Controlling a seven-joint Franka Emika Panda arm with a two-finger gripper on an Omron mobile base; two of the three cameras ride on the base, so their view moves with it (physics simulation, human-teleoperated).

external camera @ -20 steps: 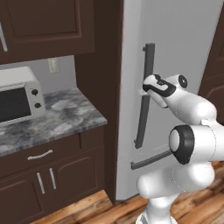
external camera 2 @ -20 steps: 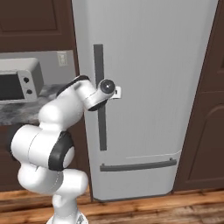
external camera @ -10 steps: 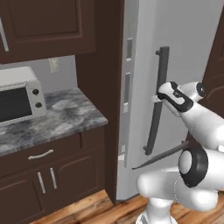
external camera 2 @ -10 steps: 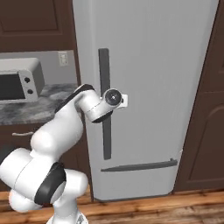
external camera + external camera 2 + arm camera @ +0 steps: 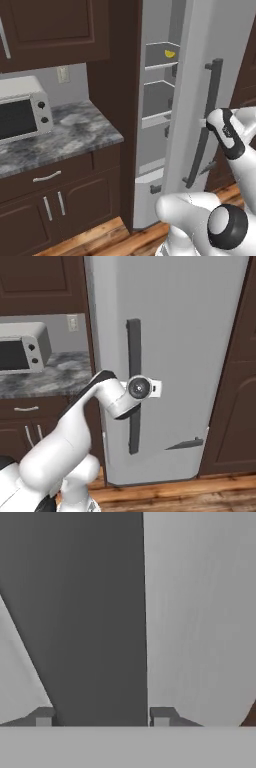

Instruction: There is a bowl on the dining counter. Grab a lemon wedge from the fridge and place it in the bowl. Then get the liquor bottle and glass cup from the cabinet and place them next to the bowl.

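The pale silver-grey fridge has its door swung partly open. In the left base view its shelves show, and a yellow lemon wedge lies on an upper one. My gripper is at the middle of the long dark vertical handle. In the hand view the handle runs between my gripper's fingertips, which press close on both its sides. The bowl, liquor bottle and glass cup are out of view.
A white microwave stands on a grey marbled counter left of the fridge, above dark brown drawers and doors. A dark brown wall cabinet hangs over it. The fridge's bottom drawer handle sits low. Dark wood panelling stands to the right.
The fridge door has swung further open with my hand on its handle. The shelves and the lemon wedge have come into sight in the left base view.
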